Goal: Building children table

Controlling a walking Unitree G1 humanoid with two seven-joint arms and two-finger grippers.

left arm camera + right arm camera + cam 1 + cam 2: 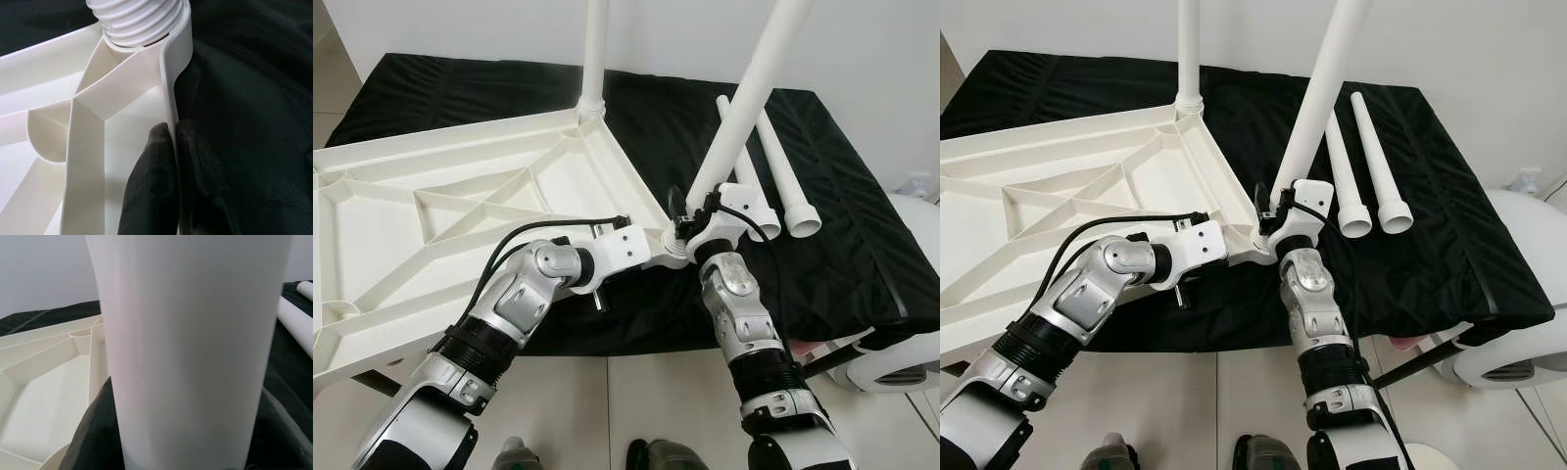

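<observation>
Tabletop (460, 196) on black cloth (822, 176); left fingers (156, 161) pinch its rim; right fingers grip leg (744, 108).

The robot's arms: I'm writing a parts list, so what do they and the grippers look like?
Both arms are silver metal with rounded joint housings and ribbed black collars near the forearms. The left gripper and right gripper each sit on a white wrist block with small screws. A black cable loops over each wrist. In the left wrist view the fingers are long, matte black and rounded at the tips.
</observation>
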